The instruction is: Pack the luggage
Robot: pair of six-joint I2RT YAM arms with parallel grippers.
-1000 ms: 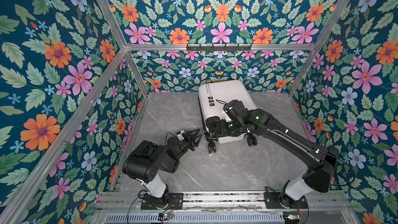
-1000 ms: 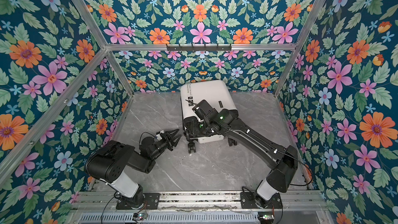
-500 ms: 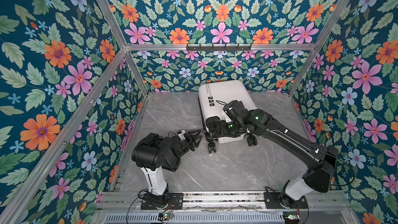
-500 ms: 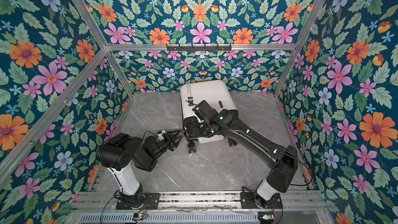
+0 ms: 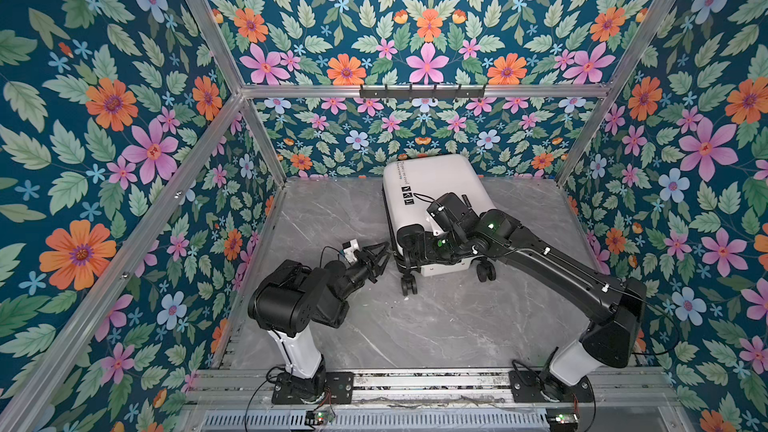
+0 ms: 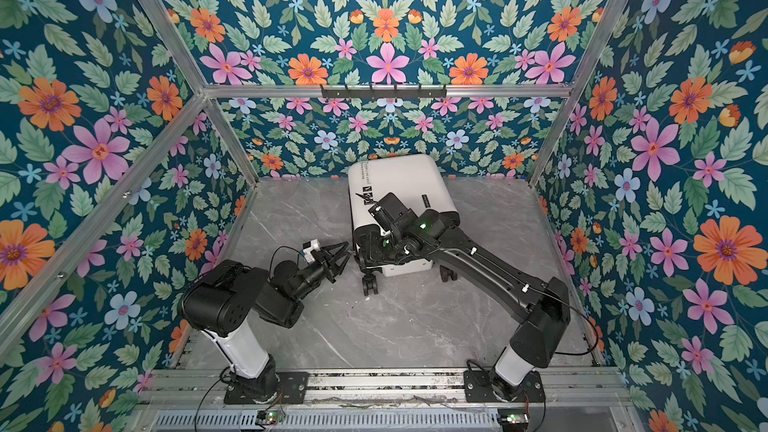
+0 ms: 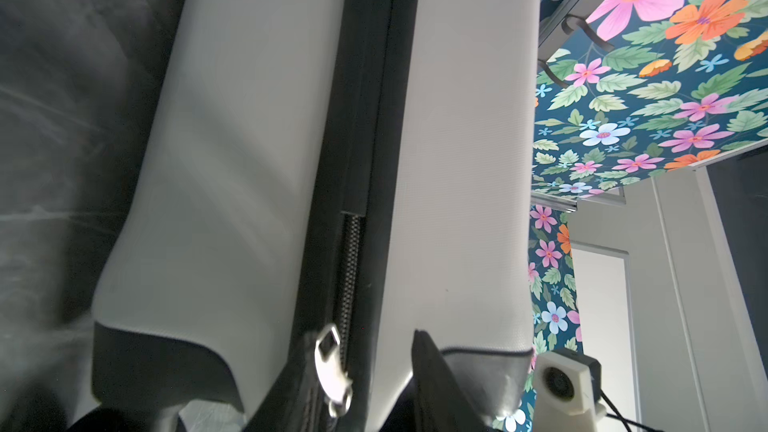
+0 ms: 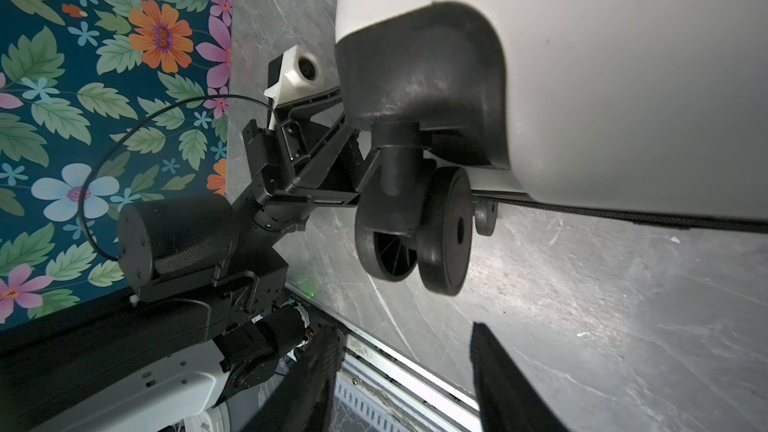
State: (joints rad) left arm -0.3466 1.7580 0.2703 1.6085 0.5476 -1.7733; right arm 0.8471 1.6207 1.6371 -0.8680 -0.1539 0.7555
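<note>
1. The grey bench (image 5: pixel 436 326) fills the lower middle of both top views.
2. The white luggage (image 5: pixel 436 184) lies flat in the upper middle, with its wheels toward the lower edge.
3. The right pincer (image 8: pixel 403 328) is at the luggage's lower left corner, near a wheel (image 8: pixel 415 226). Its fingers are apart and hold nothing.
4. The left pincer (image 5: pixel 380 254) is just left of that corner, fingers apart, with the zipper pull (image 7: pixel 332 367) between them.
</note>
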